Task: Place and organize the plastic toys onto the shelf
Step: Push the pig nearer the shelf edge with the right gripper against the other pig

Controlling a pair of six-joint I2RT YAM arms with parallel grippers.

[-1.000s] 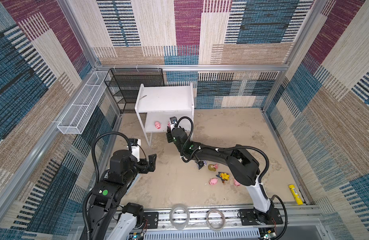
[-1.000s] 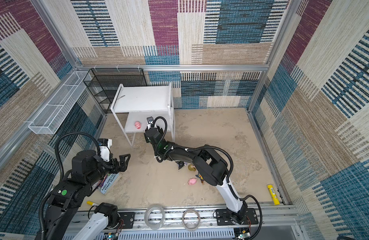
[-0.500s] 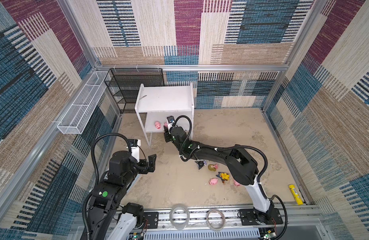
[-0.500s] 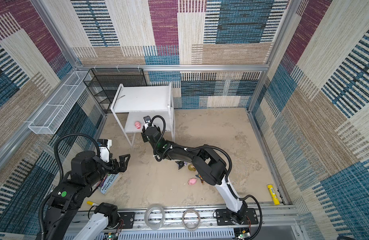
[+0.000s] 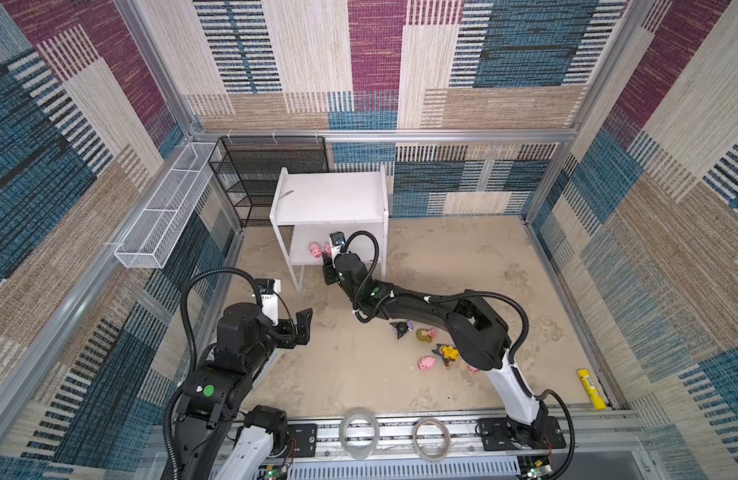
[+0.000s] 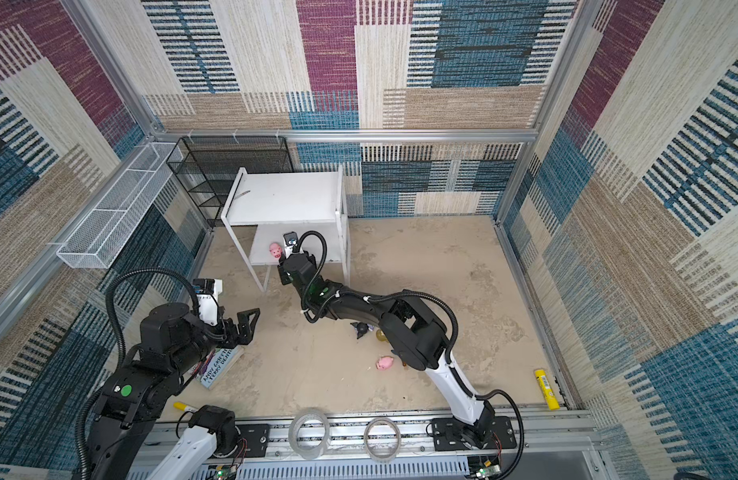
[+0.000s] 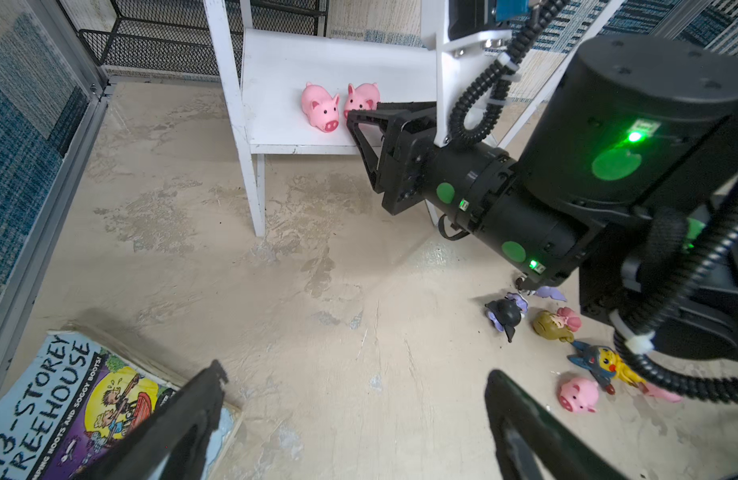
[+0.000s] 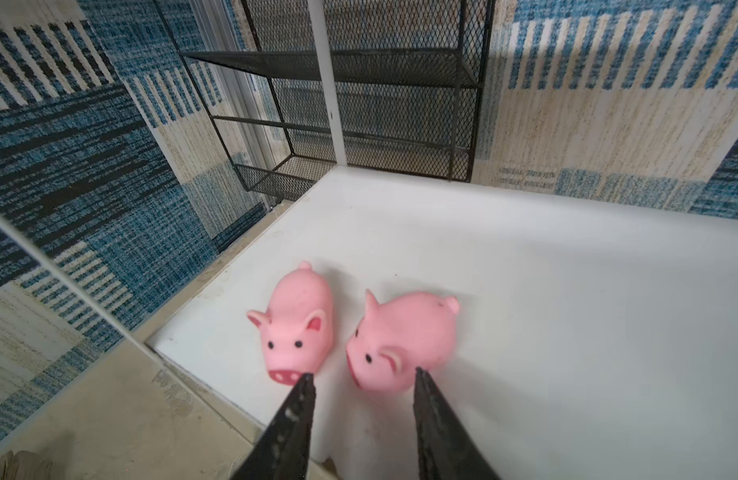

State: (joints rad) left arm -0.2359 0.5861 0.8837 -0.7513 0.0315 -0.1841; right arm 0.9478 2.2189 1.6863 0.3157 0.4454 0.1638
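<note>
The white shelf (image 5: 330, 199) has the right tool (image 8: 363, 374) at its lower board's front edge, jaws spread, pinching nothing. The left tool (image 7: 355, 370) gapes wide above the floor. The book (image 6: 219, 368) below it peeks out in a top view. The right wrist view shows one pig (image 8: 294, 328) beyond a tip and another pig (image 8: 402, 340) just ahead of the gap. The left wrist view shows a third pig (image 7: 577, 395) well behind.

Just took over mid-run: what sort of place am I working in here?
Probably a purpose-built robot test cell, not a lived-in room: an aluminium frame holds walls of patchwork woven fabric, and both arms are bolted to a slotted rail along the near edge of a beige floor.
</note>
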